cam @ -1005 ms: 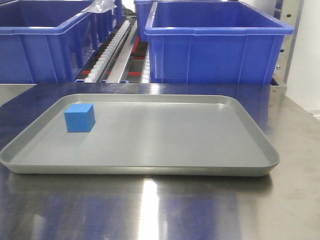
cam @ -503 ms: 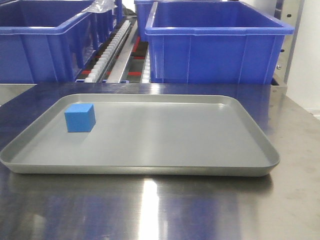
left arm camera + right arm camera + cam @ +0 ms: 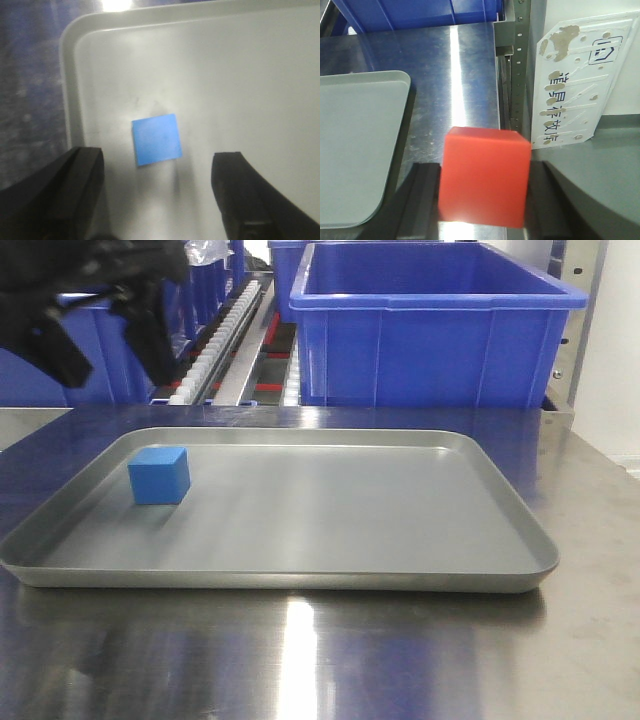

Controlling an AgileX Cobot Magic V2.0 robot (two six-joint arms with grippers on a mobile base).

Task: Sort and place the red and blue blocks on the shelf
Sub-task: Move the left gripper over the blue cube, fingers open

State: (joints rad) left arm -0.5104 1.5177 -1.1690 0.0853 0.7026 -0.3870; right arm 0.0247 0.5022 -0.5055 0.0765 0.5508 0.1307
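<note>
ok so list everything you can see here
blue block: 1, light blue, left part of tray
red block: 1, bright red, in right gripper
tray: 1, grey, on table
bins: at least 2, dark blue, behind tray
table: 1, steel, under tray
placard: 1, white, beyond table's right edge
left gripper: 1, black, open above blue block
right gripper: 1, black, shut on red block

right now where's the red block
In the right wrist view, the red block is held in the right pincer, over the steel table just right of the tray.
</note>
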